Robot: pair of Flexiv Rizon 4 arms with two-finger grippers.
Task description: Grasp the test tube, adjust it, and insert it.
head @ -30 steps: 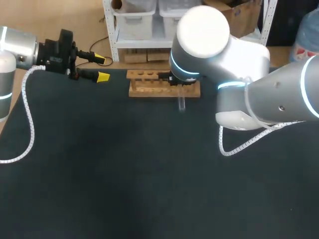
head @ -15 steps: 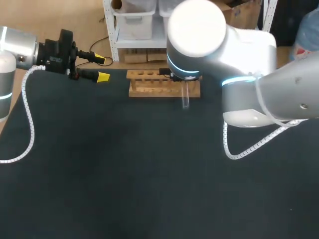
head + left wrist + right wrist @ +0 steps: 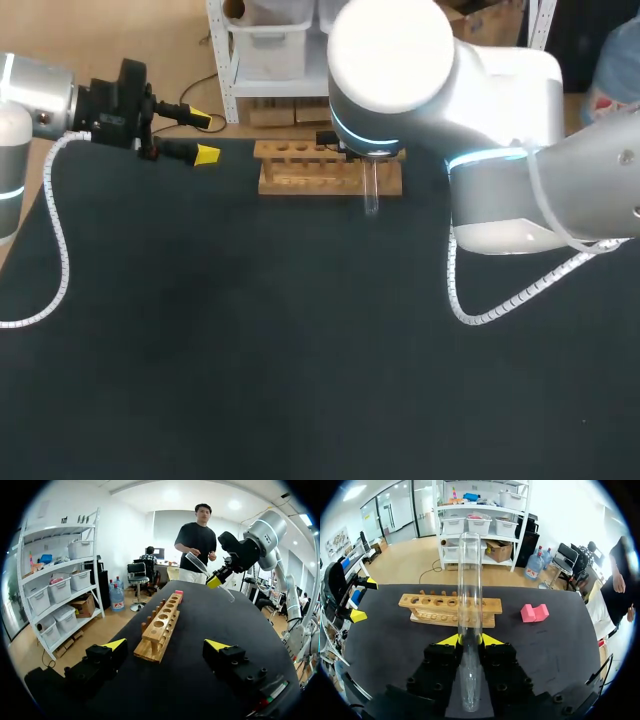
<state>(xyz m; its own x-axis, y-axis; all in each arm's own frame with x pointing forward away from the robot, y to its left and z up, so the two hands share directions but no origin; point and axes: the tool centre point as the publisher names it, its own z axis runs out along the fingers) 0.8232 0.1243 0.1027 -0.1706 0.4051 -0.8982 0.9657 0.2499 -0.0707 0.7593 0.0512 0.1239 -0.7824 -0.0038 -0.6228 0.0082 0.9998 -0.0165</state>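
Observation:
A clear test tube point(image 3: 470, 595) stands between the yellow tips of my right gripper point(image 3: 470, 640), which is shut on it. The tube points toward the wooden rack point(image 3: 450, 611) ahead. In the head view my right arm covers the gripper, and only the tube's lower end point(image 3: 371, 192) shows in front of the rack's point(image 3: 300, 170) right part. The left wrist view shows the tube point(image 3: 200, 564) tilted in the air above the rack's point(image 3: 160, 630) far end. My left gripper point(image 3: 205, 137) is open and empty at the table's back left corner, left of the rack.
A pink block point(image 3: 534, 612) lies on the black mat to the right of the rack; in the left wrist view the pink block point(image 3: 178, 594) is just past the rack's far end. A white coiled cable point(image 3: 60, 250) hangs from my left arm over the mat's left edge.
My right arm has shifted slightly right and back toward the rack, carrying the tube with it. The left arm has not moved.

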